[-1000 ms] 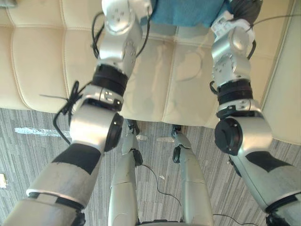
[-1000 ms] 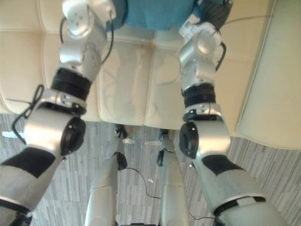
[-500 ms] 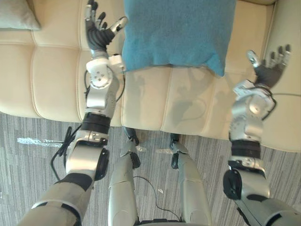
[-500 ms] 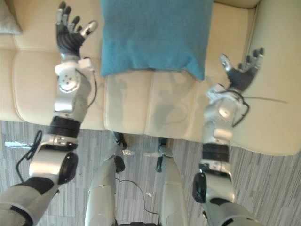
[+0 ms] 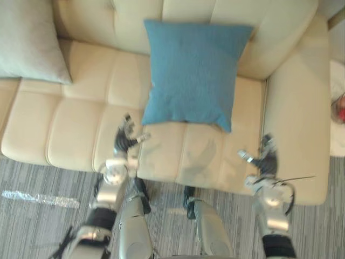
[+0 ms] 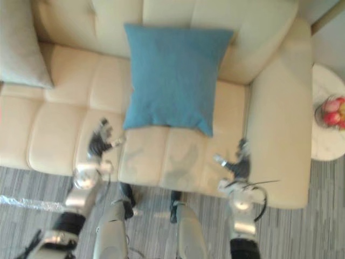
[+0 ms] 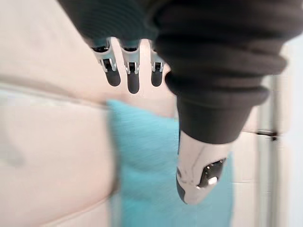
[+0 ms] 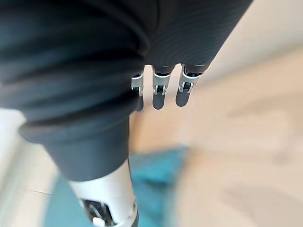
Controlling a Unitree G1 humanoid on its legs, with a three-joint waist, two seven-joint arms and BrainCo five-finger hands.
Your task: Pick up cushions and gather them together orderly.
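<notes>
A blue square cushion (image 5: 194,73) leans against the backrest of the cream sofa (image 5: 70,118), its lower edge on the seat. A pale grey cushion (image 5: 29,43) stands at the sofa's far left. My left hand (image 5: 125,142) hovers open over the seat's front, below and left of the blue cushion's lower corner, holding nothing. My right hand (image 5: 264,160) is open too, near the seat's front edge by the right armrest, below the cushion's right corner. The left wrist view has straight fingers (image 7: 128,72) with the blue cushion (image 7: 147,165) beyond them, and so does the right wrist view, fingers (image 8: 161,90) and cushion (image 8: 158,177).
The sofa's right armrest (image 5: 296,124) borders my right hand. A round white side table (image 6: 326,116) with a bowl of red fruit (image 6: 333,110) stands right of the sofa. Grey striped floor (image 5: 38,189) runs along the sofa's front.
The whole view has shifted and takes in more of the sofa. Both hands have drawn back from the blue cushion's sides to the seat's front edge, open.
</notes>
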